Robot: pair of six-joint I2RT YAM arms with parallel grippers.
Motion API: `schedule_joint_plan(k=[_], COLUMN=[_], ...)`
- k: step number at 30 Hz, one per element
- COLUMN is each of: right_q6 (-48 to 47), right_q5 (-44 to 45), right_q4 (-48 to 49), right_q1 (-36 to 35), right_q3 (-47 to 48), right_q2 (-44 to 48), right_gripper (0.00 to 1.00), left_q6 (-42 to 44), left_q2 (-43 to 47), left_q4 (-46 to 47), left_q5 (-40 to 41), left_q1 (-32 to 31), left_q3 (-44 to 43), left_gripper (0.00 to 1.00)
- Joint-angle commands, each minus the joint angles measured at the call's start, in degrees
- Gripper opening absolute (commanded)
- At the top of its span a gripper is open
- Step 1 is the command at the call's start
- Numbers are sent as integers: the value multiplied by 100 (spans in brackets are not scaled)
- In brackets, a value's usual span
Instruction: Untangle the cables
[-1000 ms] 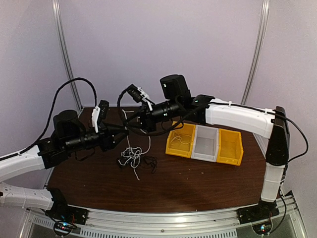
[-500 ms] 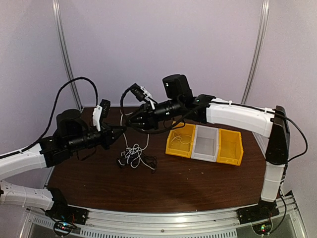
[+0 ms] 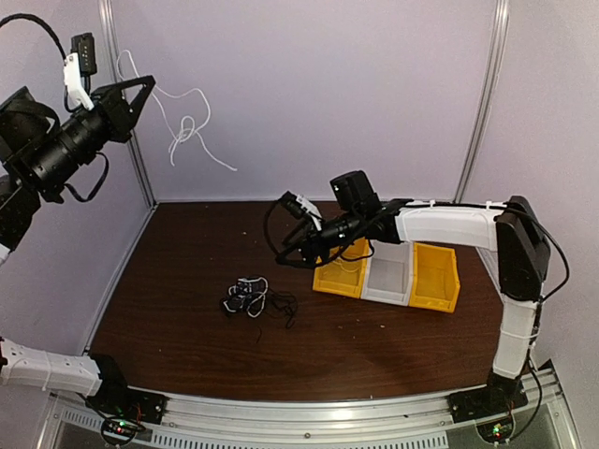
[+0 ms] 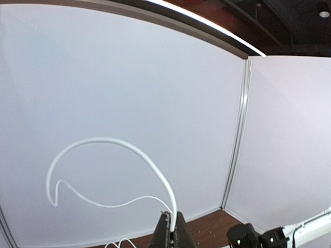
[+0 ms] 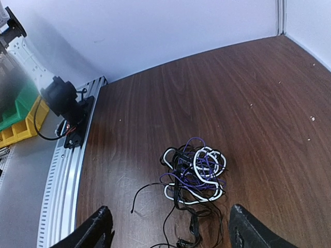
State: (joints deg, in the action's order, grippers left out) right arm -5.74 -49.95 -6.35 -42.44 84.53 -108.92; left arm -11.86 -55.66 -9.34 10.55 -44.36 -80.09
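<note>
- Cables: a white cord (image 3: 182,126) hangs in the air, high at the far left against the wall, with a loose loop partway down and its end trailing right.
- Left gripper (image 3: 128,92) is raised above the table's left edge, jaws together, pinching the white cord's top end; in the left wrist view the cord (image 4: 111,150) arcs up out of the closed fingertips (image 4: 171,235) and curls back down.
- Clump (image 3: 251,299) of dark cords with some white loops lies on the table (image 3: 374,346), left of centre, well below the hanging cord.
- In the right wrist view the clump (image 5: 194,175) shows black, purple and white strands knotted together, with thin black tails spreading towards the camera.
- Right gripper (image 3: 292,245) hovers just right of and above the clump, jaws wide apart and holding nothing; its fingers (image 5: 98,227) frame the clump.
- Bins (image 3: 388,271), yellow and white, stand in a row under the right arm.
</note>
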Motion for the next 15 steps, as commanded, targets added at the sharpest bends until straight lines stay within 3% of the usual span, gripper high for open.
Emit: schedule_joint_plan(k=[1,7,15], right_q6=[-176,-331,-831], right_q5=[-210,-292,-124], right_q4=[-224,-413,-1099], right_q1=[-97,-75,387], right_q3=[443,569,128], right_q2=[-293,354,1511], right_gripper=[78,79,79], left_q6=[562,535,47], left_q2=[-543,-855,-1147], left_q4=[-449,-489,-84], left_q5=[515,390,-508], left_q1=[6,7,6], left_q3=[-1084,-1209,-218], left_gripper=[0,0,0])
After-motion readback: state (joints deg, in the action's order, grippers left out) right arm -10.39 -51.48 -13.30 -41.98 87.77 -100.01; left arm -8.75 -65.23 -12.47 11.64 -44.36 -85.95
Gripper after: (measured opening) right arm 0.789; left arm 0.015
